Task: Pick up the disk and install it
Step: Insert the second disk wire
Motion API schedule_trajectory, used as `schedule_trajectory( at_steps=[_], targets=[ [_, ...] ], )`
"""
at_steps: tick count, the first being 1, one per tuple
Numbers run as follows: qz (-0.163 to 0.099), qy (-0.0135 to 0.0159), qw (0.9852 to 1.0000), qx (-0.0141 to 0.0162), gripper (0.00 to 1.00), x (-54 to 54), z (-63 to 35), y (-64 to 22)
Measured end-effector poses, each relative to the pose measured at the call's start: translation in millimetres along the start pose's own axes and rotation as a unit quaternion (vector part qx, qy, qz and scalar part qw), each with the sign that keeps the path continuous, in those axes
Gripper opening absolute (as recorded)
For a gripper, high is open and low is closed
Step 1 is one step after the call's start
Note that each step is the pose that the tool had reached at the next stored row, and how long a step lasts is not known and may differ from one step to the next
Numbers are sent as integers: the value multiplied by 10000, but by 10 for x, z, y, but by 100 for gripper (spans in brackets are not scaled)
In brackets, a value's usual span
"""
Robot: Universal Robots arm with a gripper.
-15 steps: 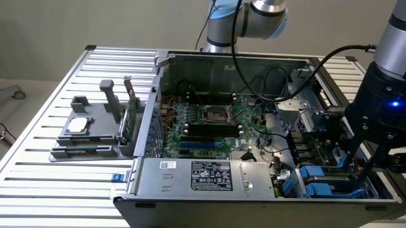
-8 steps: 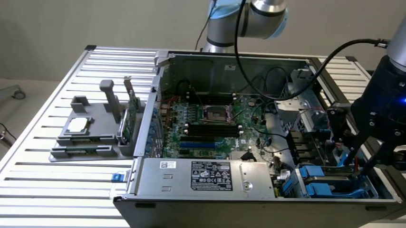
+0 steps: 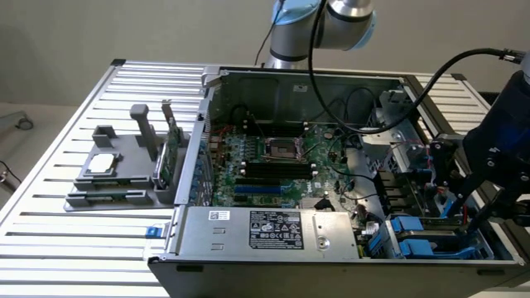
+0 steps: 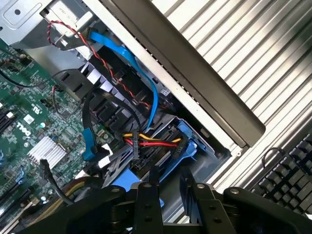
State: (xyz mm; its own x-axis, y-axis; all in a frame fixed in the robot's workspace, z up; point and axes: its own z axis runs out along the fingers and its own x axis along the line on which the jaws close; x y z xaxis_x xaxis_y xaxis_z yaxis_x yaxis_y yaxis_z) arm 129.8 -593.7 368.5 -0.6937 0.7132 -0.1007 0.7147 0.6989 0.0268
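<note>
My gripper (image 4: 169, 176) hangs low over the drive bay in the corner of the open computer case (image 3: 207, 112), at the exterior view's right (image 3: 473, 217). Its two dark fingers (image 4: 147, 195) stand a narrow gap apart. They are part open and hold nothing; the bay shows between them. Just beyond the fingertips a blue bay carrier (image 4: 187, 146) sits in the bay (image 3: 410, 226), with a yellow, red and black power plug (image 4: 146, 141) lying on it.
A blue data cable (image 4: 146, 83) and a twisted red-black wire cross above the bay. The motherboard (image 3: 273, 161) and the power supply (image 3: 265, 230) fill the rest of the case. A grey stand (image 3: 116, 180) with a chip and a green card (image 3: 170, 155) sits at the left. A keyboard (image 4: 287, 175) lies outside the case.
</note>
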Motion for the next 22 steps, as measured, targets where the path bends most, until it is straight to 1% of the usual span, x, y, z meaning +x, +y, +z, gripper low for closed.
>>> schedule_trajectory(
  at_steps=[2,4,5,6,7,9,10,11,12,13,17,22],
  targets=[
    [0,59,10000,12,31,-28,-2,-11],
    [1,111,9999,22,31,-58,-5,-19],
    [2,138,9999,23,31,-73,-5,-21],
    [3,169,9999,15,31,-88,-4,-22],
    [5,203,9998,-5,31,-103,-2,-23],
    [12,271,9996,-59,31,-126,0,-26],
    [16,305,9995,-92,31,-134,1,-29],
    [21,329,9994,-115,31,-140,2,-33],
    [27,345,9993,-130,31,-146,3,-38],
    [37,352,9993,-136,31,-152,5,-43],
    [100,353,9992,-135,31,-184,28,-73],
    [287,346,9989,-124,31,-201,109,-99]
  ],
)
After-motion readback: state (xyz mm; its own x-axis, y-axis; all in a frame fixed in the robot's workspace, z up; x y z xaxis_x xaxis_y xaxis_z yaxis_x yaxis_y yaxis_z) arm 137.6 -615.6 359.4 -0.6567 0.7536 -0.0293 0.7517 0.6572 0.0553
